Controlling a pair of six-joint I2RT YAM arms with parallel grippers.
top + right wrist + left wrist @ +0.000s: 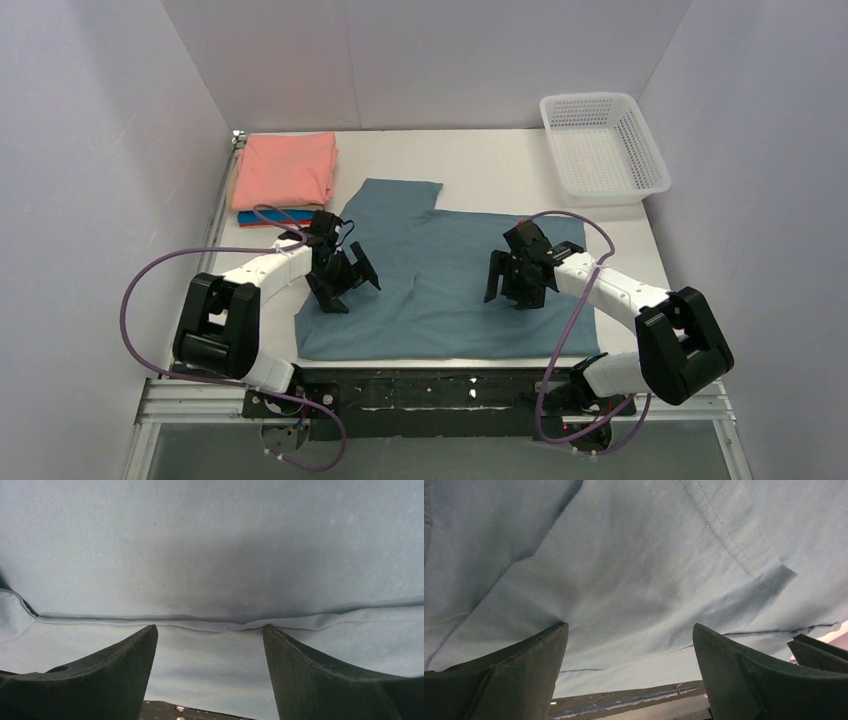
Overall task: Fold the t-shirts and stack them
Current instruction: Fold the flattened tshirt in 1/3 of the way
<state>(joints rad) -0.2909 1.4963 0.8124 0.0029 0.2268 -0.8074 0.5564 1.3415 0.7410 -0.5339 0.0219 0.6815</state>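
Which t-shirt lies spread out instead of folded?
The large blue-grey t-shirt, lying open in the middle. The others are folded and stacked at the far left, the salmon-pink t-shirt on top.

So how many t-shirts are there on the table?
4: a large dusty blue-grey t-shirt spread mid-table; at far left, a folded salmon-pink t-shirt stacked on a bright blue shirt and an orange shirt, only edges showing. More may be hidden.

Table [480, 160]: grey-blue shirt [440, 300], basket [605, 195], seemingly three-shirt stack [285, 170]
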